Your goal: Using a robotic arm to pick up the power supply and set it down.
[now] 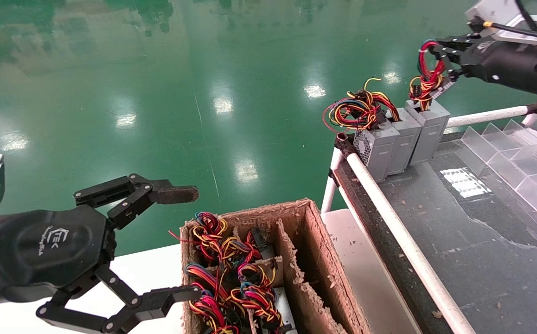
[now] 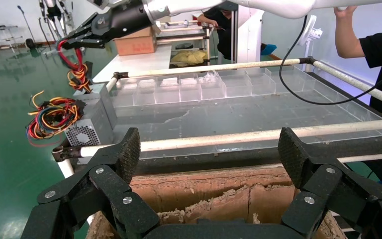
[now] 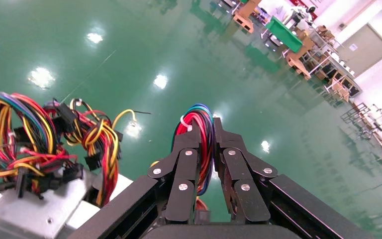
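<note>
the robotic arm (image 1: pixel 437 58) is pinching the wires of the power supply (image 1: pixel 428 130) hanging below it, since the bundle serves as a handle.

I see two grey metal boxes (image 1: pixel 389 144) with tangled wires crowding the held grey power supply (image 1: pixel 430 131); open dark tabletop (image 1: pixel 482 241) lies beside.

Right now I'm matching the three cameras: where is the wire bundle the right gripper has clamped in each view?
Head view: upper right, wire bundle in the right gripper, above the rightmost grey box.
Left wrist view: upper left.
Right wrist view: centre, between the fingers.
Shared landmark: green floor.
</note>
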You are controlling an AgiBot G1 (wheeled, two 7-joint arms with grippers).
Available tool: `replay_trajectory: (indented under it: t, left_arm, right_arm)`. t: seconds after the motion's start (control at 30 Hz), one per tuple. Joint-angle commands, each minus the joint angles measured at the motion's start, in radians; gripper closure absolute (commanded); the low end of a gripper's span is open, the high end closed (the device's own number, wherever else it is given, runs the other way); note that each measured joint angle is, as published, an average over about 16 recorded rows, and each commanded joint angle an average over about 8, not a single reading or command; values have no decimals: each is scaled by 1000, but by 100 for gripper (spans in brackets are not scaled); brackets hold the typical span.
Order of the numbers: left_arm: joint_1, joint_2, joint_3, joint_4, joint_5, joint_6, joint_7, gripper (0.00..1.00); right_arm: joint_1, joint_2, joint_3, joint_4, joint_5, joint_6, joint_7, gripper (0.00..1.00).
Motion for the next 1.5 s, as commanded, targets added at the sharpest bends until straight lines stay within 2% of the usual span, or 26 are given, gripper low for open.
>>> replay_trajectory:
  t: [0.03,0.23,0.27,0.3,0.73,1.03,1.17,1.5]
  left_arm:
    - [0,0,0,0,0,0,0,0]
    - [0,0,0,0,0,0,0,0]
    - [0,0,0,0,0,0,0,0]
    - [0,0,0,0,0,0,0,0]
    - [0,0,0,0,0,0,0,0]
    - [0,0,0,0,0,0,0,0]
    - [0,0,0,0,0,0,0,0]
    - [0,0,0,0,0,-1,0,0]
  right_arm:
    - [3,-16,0,-17,1,4,-8,93]
    - [15,-31,1,-68,5,4,-17,18]
    - [16,-32,2,-75,6,5,-20,6]
    - [17,-33,3,-82,7,6,-23,0]
    - [34,-36,13,-154,18,11,-68,0]
    - [55,-20,17,-192,24,-16,-86,0]
    - [62,3,30,-201,45,-54,-86,0]
    - [40,88,104,-163,177,-203,-82,0]
